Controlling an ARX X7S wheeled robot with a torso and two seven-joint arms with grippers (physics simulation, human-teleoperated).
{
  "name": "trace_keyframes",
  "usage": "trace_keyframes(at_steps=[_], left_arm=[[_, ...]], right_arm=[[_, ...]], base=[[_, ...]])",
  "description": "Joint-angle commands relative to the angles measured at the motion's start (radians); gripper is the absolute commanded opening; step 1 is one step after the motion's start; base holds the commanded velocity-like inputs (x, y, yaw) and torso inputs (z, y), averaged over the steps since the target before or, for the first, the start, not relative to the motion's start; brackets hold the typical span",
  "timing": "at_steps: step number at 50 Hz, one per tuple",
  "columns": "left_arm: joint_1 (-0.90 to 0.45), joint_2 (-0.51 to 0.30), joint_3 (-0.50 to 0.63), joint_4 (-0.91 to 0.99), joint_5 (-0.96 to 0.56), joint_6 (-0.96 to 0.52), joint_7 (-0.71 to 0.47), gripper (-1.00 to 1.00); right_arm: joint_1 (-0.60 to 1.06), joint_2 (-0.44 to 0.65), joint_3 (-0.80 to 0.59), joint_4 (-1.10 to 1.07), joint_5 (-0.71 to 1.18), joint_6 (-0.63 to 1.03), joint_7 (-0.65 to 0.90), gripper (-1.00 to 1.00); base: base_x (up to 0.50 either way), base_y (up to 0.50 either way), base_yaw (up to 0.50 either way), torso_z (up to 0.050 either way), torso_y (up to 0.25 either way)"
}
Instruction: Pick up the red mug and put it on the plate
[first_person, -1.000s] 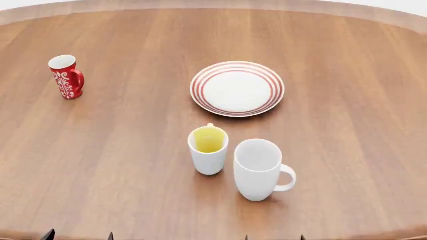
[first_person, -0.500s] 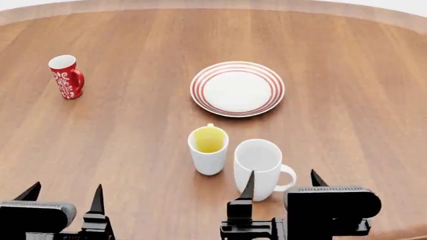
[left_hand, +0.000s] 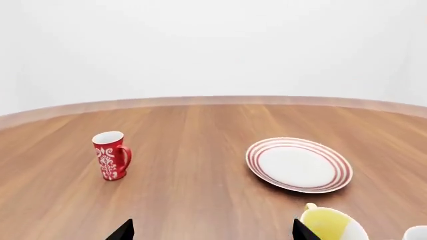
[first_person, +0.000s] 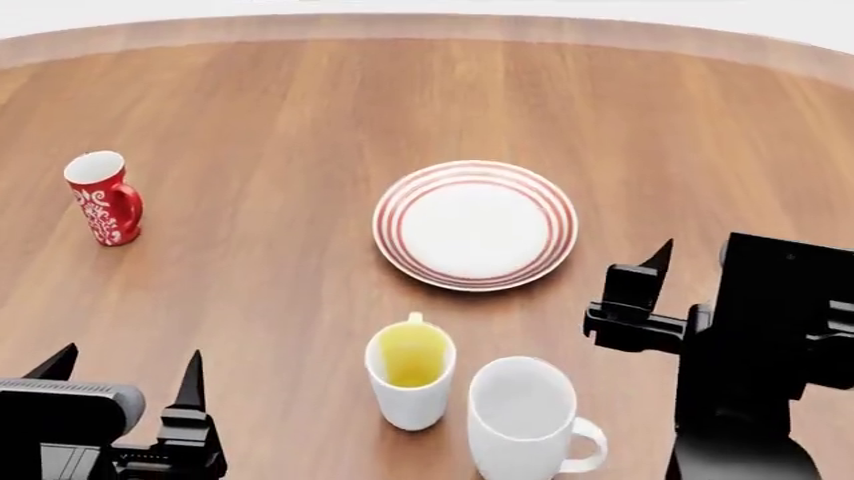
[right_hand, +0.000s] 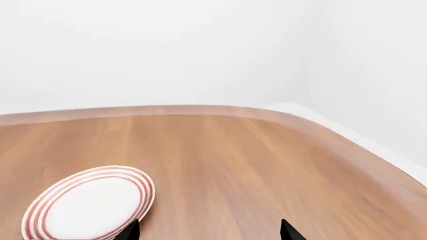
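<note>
While the red mug (first_person: 104, 209) stands upright at the worktop's (first_person: 267, 300) left edge, well apart from the plate (first_person: 475, 224) | rigid, glossy, likely slippery; grip body, handle clear | left gripper (first_person: 127, 375) spread empty | right gripper (right_hand: 208, 231) spread empty

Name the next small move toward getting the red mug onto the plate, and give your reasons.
Probably reach the left gripper forward toward the red mug. The mug stands upright, alone at the table's far left, on that arm's side, and the gripper is open, empty and well short of it. The right gripper is over by the plate, farther from the mug.
</note>
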Motion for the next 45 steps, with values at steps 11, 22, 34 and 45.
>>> trace_keyframes(at_steps=[11,22,34,45], left_arm=[[0.002,0.007,-0.017,0.004,0.002,0.01,0.005,1.0],[0.003,0.001,-0.015,-0.009,-0.007,0.019,-0.001,1.0],[0.0,-0.005,-0.012,-0.01,-0.017,0.019,-0.009,1.0],[-0.002,-0.01,-0.006,-0.013,-0.023,0.021,-0.013,1.0]], right_arm=[[0.048,0.002,0.059,0.065,0.011,0.03,-0.019,1.0],[0.05,0.007,0.051,0.108,0.011,0.012,-0.02,1.0],[0.055,0.012,0.046,0.119,0.017,0.015,-0.02,1.0],[0.061,0.014,0.037,0.125,0.022,0.015,-0.02,1.0]], base=[[0.5,0.0,0.0,0.0,0.0],[0.5,0.0,0.0,0.0,0.001],[0.5,0.0,0.0,0.0,0.001],[0.5,0.0,0.0,0.0,0.001]])
